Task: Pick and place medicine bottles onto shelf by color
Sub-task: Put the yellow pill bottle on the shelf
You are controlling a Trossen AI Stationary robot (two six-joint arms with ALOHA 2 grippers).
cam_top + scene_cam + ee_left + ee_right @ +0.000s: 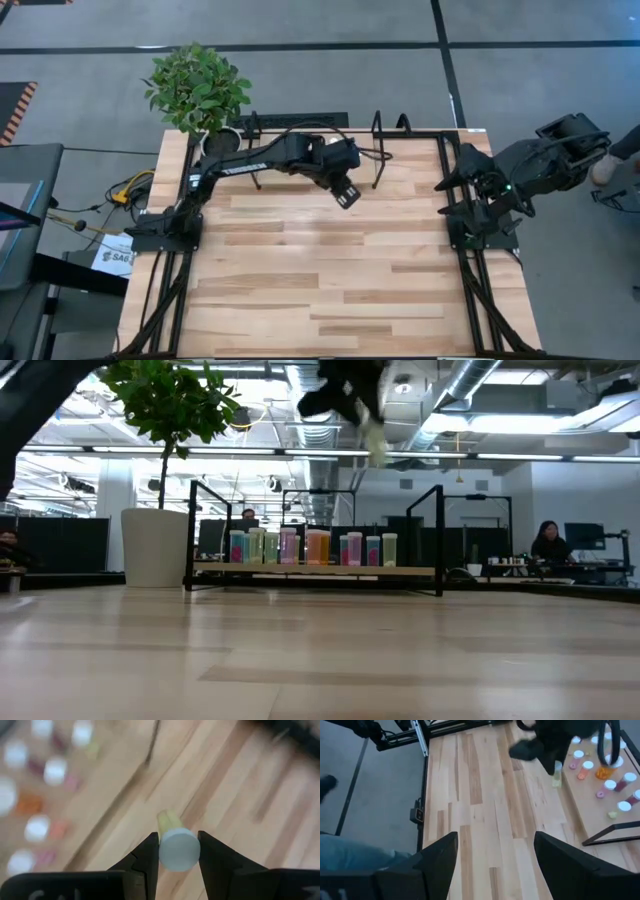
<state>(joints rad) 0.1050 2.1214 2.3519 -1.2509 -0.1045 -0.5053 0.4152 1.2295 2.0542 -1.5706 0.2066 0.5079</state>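
1. a yellow medicine bottle (176,845) is clamped by its white cap in the left gripper (178,851), carried above the table near the shelf (310,571).
2. the right gripper (495,857) is parked wide open, empty.
3. many bottles are already shelved; none is seen left on the tabletop.

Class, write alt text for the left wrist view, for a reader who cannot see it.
The left claw is shut on a yellow bottle with a white cap, held above the wooden tabletop. Blurred behind it, more white-capped bottles stand in rows.
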